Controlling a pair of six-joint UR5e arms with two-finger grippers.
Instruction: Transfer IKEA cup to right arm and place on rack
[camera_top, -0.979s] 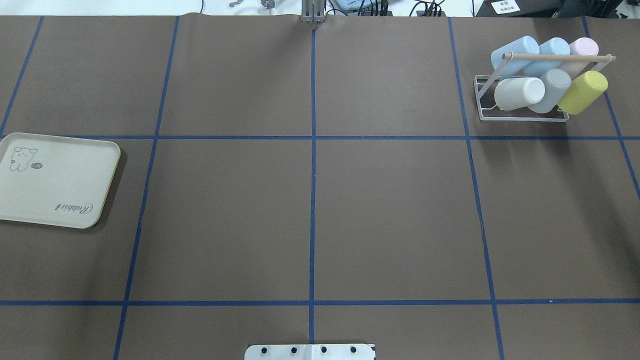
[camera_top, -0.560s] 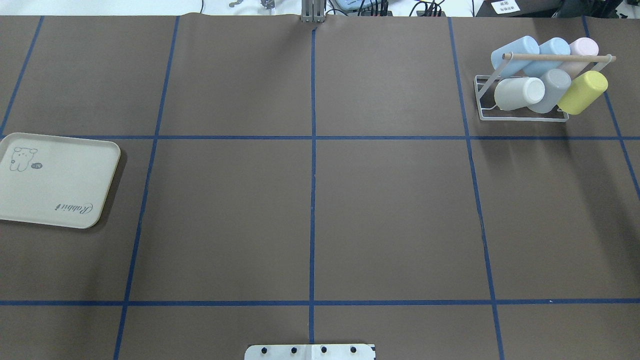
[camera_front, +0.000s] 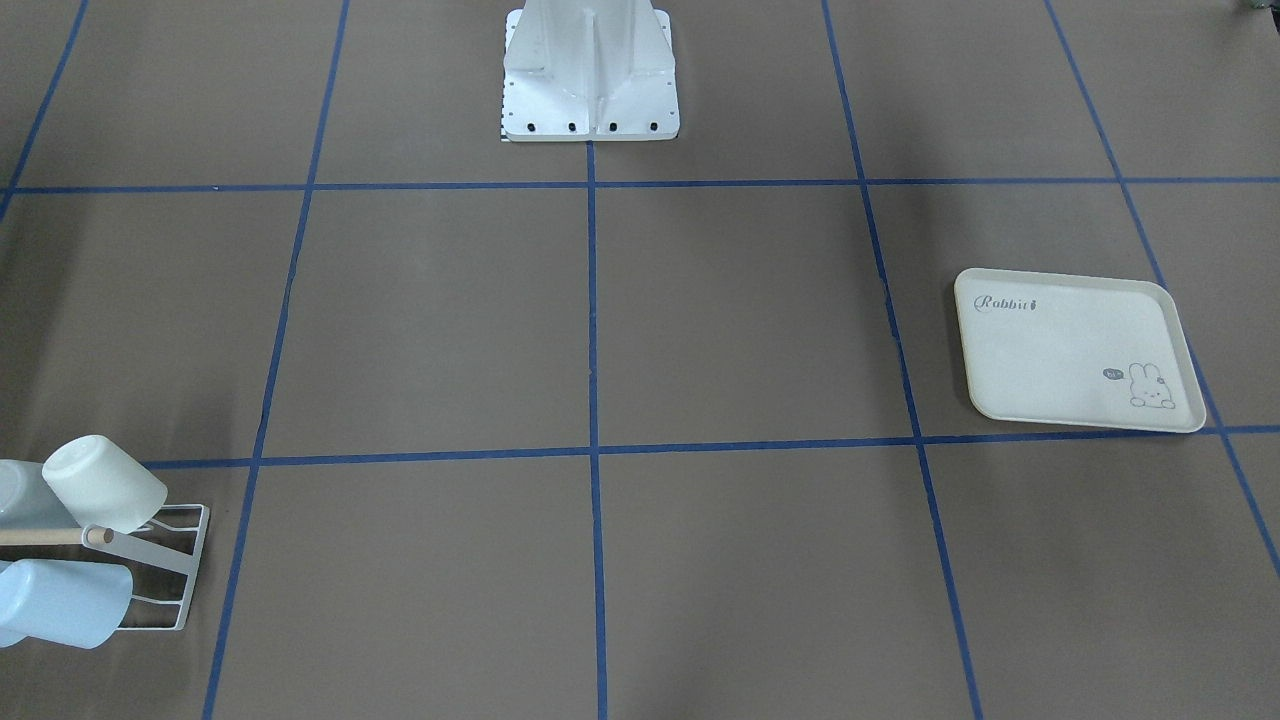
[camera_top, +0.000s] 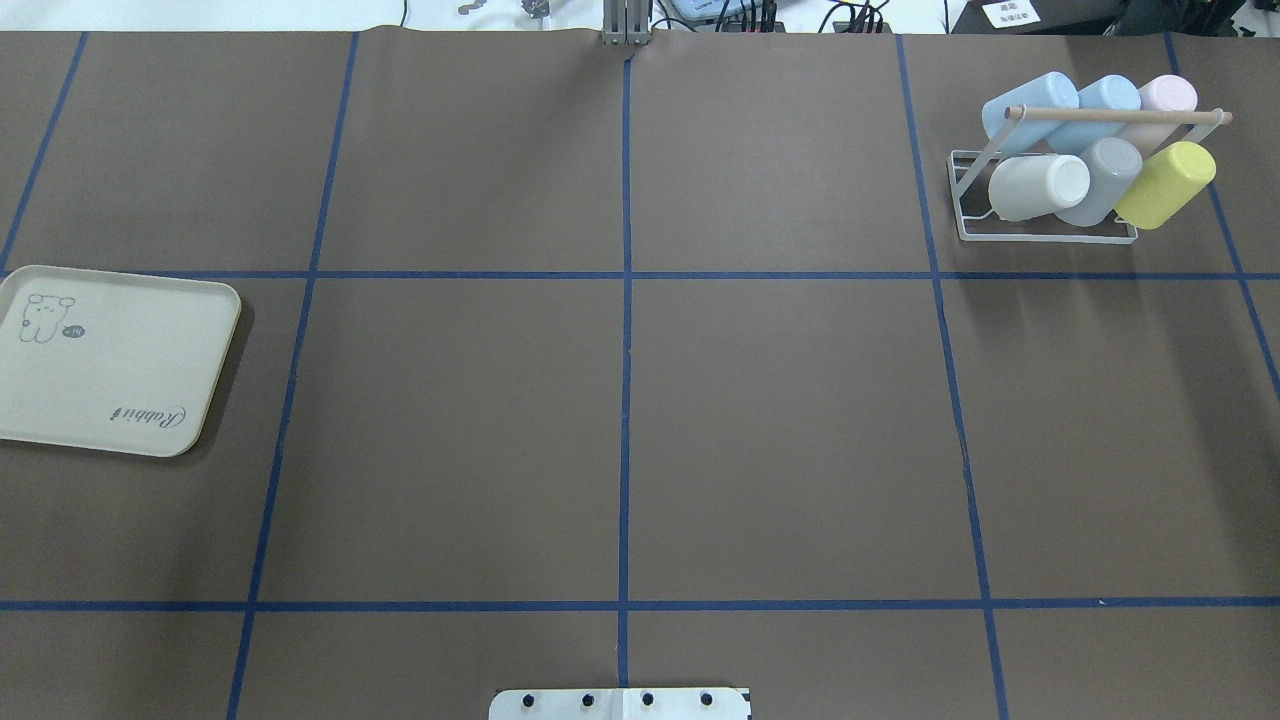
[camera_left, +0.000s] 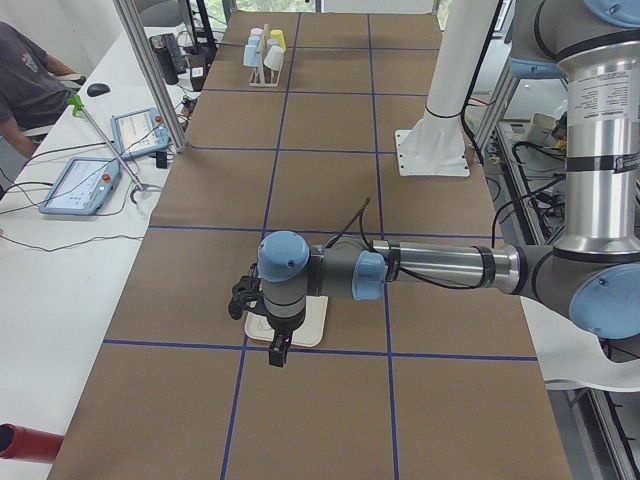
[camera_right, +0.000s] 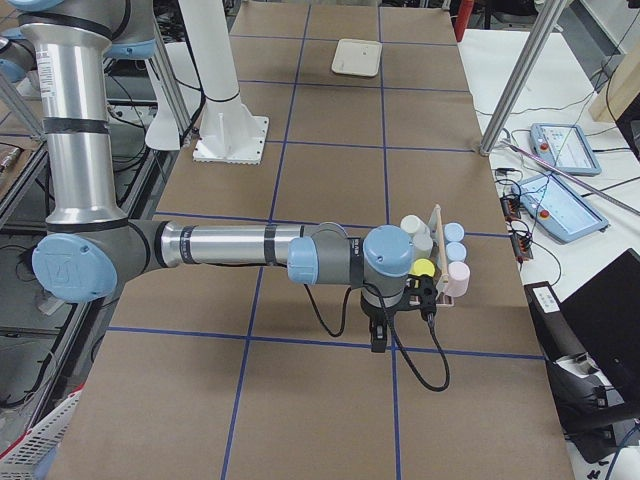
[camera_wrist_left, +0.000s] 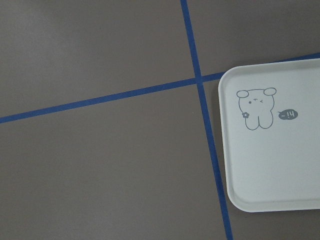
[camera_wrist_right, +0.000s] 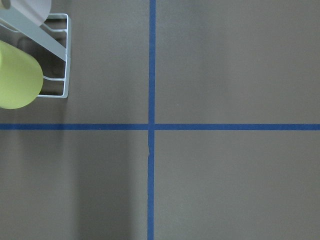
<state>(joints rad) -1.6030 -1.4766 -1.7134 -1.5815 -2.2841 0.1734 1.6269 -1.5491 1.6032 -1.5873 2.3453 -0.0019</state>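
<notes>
The white wire rack (camera_top: 1040, 235) with its wooden dowel stands at the table's far right and carries several cups, among them a yellow cup (camera_top: 1165, 185), a white cup (camera_top: 1040, 187) and a light blue cup (camera_top: 1030, 105). The right wrist view shows the rack (camera_wrist_right: 66, 60) corner and the yellow cup (camera_wrist_right: 17, 75). My right gripper (camera_right: 379, 338) hangs over the table just beside the rack (camera_right: 437, 225). My left gripper (camera_left: 274, 350) hangs over the cream tray's near edge. Both are empty, but they show only in side views, so I cannot tell whether they are open or closed.
The cream rabbit-print tray (camera_top: 110, 360) lies bare at the table's left edge, also in the left wrist view (camera_wrist_left: 275, 160). The robot's base plate (camera_top: 620, 703) sits at the near middle edge. A person (camera_left: 25, 70) sits at a side table with tablets.
</notes>
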